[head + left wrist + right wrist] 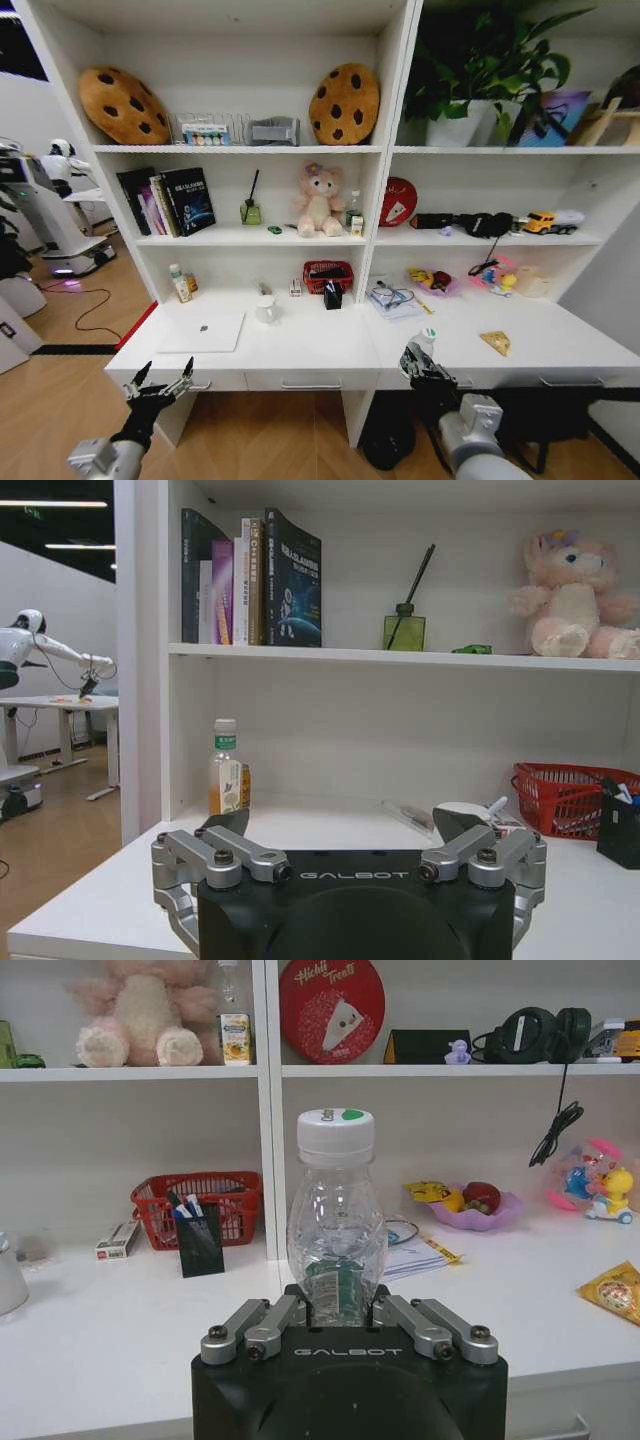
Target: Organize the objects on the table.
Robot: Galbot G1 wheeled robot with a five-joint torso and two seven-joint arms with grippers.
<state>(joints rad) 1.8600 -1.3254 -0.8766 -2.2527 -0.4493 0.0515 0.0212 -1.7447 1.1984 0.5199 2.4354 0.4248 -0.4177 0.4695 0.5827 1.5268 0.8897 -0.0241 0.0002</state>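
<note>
A clear plastic bottle with a white cap [335,1210] stands upright between the fingers of my right gripper [340,1312], which is shut on its lower part. In the head view this bottle [427,337] and the right gripper [425,368] sit at the front edge of the white table [320,345], right of centre. My left gripper [160,385] hangs open and holds nothing, just before the table's left front corner; its fingers [228,828] are spread wide. A slim silver laptop [203,332] lies shut on the left. A tiny green toy car [275,229] rests on the shelf above.
On the table stand a small orange bottle [179,283], a white cup [266,309], a red basket [328,274], a black pen holder [200,1242], papers [392,298], a pink bowl [470,1208] and a yellow snack packet [495,342]. Drawers run under the front edge.
</note>
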